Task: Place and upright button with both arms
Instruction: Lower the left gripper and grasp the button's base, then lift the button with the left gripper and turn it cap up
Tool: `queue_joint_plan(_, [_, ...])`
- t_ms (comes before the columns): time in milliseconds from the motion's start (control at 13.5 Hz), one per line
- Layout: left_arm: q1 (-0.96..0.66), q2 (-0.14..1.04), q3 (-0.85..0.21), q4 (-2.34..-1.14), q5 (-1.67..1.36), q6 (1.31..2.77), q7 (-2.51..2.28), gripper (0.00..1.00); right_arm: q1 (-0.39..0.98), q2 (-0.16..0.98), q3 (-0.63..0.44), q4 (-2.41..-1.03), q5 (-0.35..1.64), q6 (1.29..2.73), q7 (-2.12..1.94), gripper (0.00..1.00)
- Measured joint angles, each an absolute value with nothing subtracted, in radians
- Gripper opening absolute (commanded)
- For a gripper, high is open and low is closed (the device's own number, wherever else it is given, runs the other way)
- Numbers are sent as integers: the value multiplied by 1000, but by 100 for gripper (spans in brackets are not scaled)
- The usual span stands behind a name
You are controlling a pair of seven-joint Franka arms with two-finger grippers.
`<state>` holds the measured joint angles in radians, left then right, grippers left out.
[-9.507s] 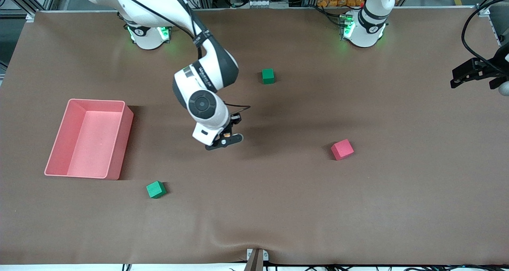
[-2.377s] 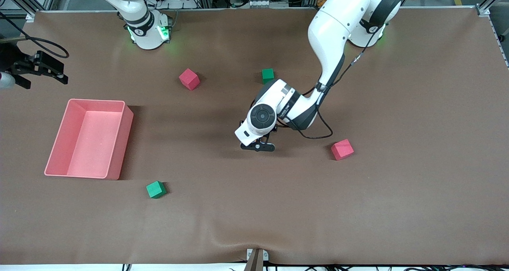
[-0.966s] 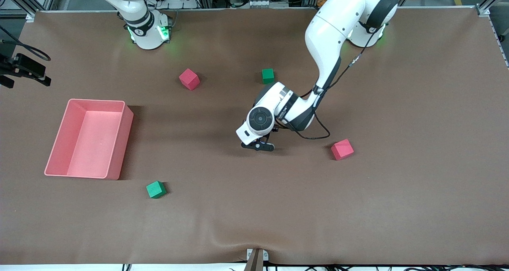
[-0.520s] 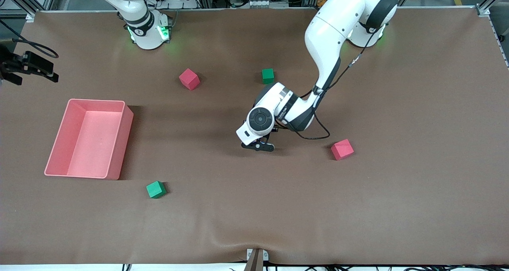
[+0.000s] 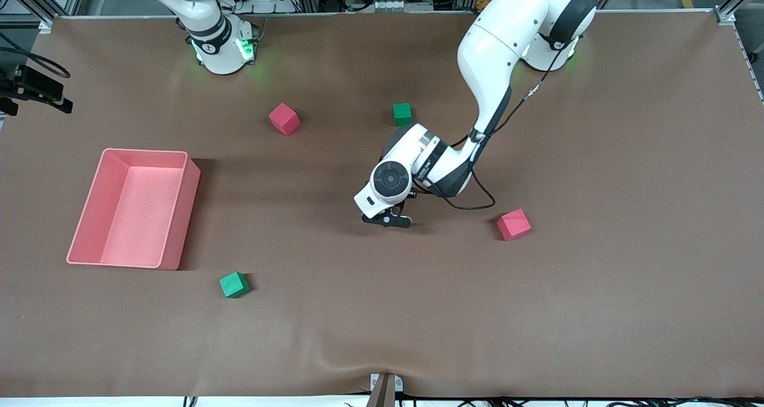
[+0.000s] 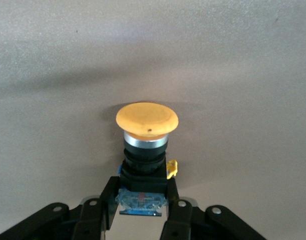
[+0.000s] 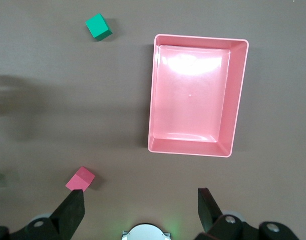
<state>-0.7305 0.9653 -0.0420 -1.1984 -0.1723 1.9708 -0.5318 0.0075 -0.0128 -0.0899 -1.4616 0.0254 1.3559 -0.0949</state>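
Jaws: left gripper (image 6: 142,212) closed on the button (image 6: 145,145), fingers (image 6: 105,202) pinching its black base from both sides; orange cap points away from the wrist, body lies on its side on the brown surface (image 5: 597,287). Right gripper (image 7: 140,212) has its jaws spread wide, nothing between them.

Largest to smallest:
- Surface: brown mat, covers whole work area.
- Left arm (image 5: 495,55): reaches from its base down to mid-surface, wrist low, gripper at the mat. Button hidden under the wrist in front view; spot is roughly between the two bases, nearer to front camera than the green cube (image 5: 402,114).
- Right arm (image 5: 185,1): waits, gripper up in the air at the right arm's end of the surface, at the edge of front view; wrist cam looks straight down on the bin.
- Pink bin (image 5: 185,180): rectangular, open top, toward right arm's end.
- Red cube (image 5: 513,224): near left gripper, toward left arm's end.
- 2nd red cube (image 5: 284,119): near right arm's base.
- Green cube no. 2 (image 5: 234,284): beside bin's corner, nearer to front cam.
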Motion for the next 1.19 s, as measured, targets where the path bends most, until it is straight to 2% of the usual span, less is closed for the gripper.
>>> queue_joint_plan(223, [-731,965,-41,-1191,-172,1971,-538,21,4,-13,-89,-1459,26,1360,-95,100])
queue_joint_plan(446, [-730,959,-33,-1177,-164,1980,-576,16,4,-13,-88,-1458,34,1393,-53,100])
queue_joint_plan(891, [-728,880,-16,-1170,-53,1988,-738,17,29,-10,-73,-1459,44,1398,46,100])
queue_joint_plan(966, [-729,875,-16,-1170,-24,2010,-796,14,30,-9,-73,-1460,44,1395,47,100])
queue_joint_plan(1040, [-732,872,-16,-1170,21,2029,-856,7,29,-9,-75,-1460,43,1387,47,100])
queue_joint_plan(1188, [-755,872,-21,-1171,125,2052,-969,6,20,-9,-81,-1461,39,1377,47,100])
